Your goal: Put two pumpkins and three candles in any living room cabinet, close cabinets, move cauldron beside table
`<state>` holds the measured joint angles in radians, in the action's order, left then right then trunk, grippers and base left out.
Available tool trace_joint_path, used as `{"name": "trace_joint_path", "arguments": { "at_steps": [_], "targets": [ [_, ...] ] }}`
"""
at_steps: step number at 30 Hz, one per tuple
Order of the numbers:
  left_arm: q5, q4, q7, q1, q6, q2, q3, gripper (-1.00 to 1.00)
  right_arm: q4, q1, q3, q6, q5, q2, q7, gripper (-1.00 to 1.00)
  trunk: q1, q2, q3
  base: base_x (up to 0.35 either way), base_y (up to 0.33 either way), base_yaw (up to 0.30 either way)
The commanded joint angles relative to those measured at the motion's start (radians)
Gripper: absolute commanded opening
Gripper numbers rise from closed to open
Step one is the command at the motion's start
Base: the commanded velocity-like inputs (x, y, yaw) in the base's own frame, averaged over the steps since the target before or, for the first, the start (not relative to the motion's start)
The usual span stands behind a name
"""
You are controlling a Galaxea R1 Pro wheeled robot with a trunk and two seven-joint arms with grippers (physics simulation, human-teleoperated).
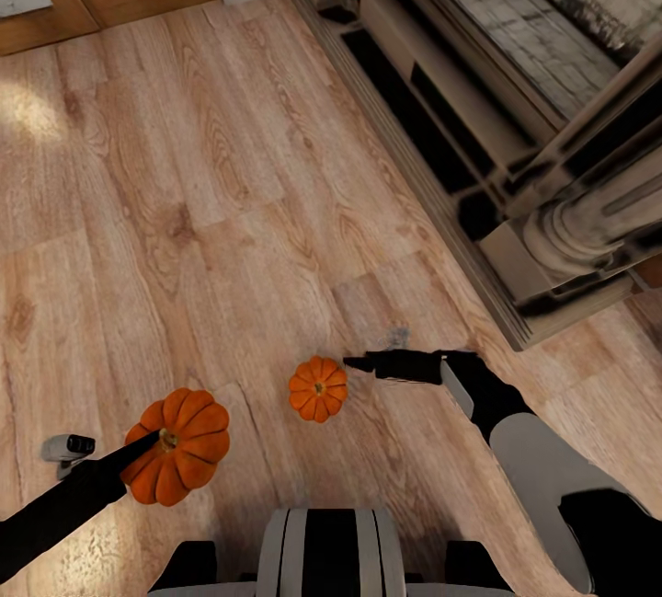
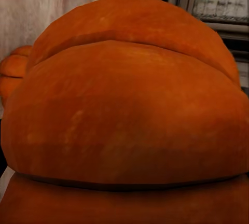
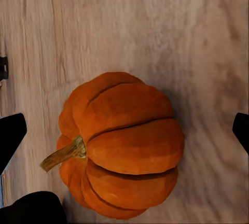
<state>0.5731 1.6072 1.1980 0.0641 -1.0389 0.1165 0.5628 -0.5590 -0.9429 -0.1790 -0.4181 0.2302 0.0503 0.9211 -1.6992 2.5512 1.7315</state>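
Two pumpkins in play, one per arm, beside the fireplace (image 1: 515, 73).

The risk lay on the right: the floor pumpkin (image 1: 317, 388) was round and free on the wooden floor (image 1: 184, 165), so an off-centre squeeze could have sent it rolling. The right gripper (image 3: 124, 130) hung over it, jaws spread wide, fingertips (image 3: 10, 133) clear of both flanks and touching nothing. The left gripper (image 1: 147, 445) pressed against the held pumpkin (image 1: 177, 445), apparently carried off the floor; its jaws couldn't be made out.

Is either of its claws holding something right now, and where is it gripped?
The left claw seems to hold the nearer pumpkin by its side near the stem. The right claw is open above the other pumpkin, not gripping it.
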Motion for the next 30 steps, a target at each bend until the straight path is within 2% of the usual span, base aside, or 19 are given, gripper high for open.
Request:
{"name": "trace_joint_path", "arguments": {
  "at_steps": [1, 3, 6, 9, 17, 24, 30],
  "targets": [
    [0.001, 0.0, 0.003, 0.0, -0.006, 0.001, -0.001, -1.0, -0.001, 0.0, -0.005, 0.011, 0.01, 0.011, 0.001, 1.0, 0.0, 0.0, 0.0, 0.0, 0.0, 0.0],
    [-0.001, 0.0, 0.006, -0.001, -0.005, 0.004, -0.003, -1.0, -0.004, 0.002, -0.005, 0.052, 0.01, 0.038, 0.022, 1.0, 0.0, 0.0, 0.0, 0.0, 0.0, 0.0],
    [-0.001, -0.002, 0.01, -0.014, -0.004, 0.022, -0.005, -1.0, -0.004, 0.002, -0.005, 0.072, 0.008, 0.051, 0.049, 1.0, 0.0, 0.0, 0.0, 0.0, 0.0, 0.0],
    [-0.002, -0.003, 0.011, -0.019, -0.004, 0.027, -0.005, -1.0, -0.003, 0.003, -0.007, 0.076, 0.007, 0.054, 0.057, 1.0, 0.0, 0.0, 0.0, 0.0, 0.0, 0.0],
    [-0.001, -0.003, 0.01, -0.023, -0.005, 0.025, -0.004, -1.0, 0.0, 0.002, -0.015, 0.072, 0.006, 0.053, 0.075, 1.0, -0.003, 0.002, 0.031, 0.0, 0.0, 0.0],
    [0.0, -0.005, 0.009, -0.023, -0.006, 0.025, -0.005, -1.0, 0.0, 0.002, -0.047, 0.071, -0.002, 0.051, 0.079, 1.0, -0.007, 0.004, 0.058, 0.0, 0.0, 0.0],
    [0.0, -0.005, 0.008, -0.023, -0.006, 0.023, -0.006, -1.0, -0.002, 0.002, -0.052, 0.072, -0.003, 0.05, 0.079, 1.0, -0.009, 0.005, 0.082, 0.0, 0.0, 0.028]
  ]
}}
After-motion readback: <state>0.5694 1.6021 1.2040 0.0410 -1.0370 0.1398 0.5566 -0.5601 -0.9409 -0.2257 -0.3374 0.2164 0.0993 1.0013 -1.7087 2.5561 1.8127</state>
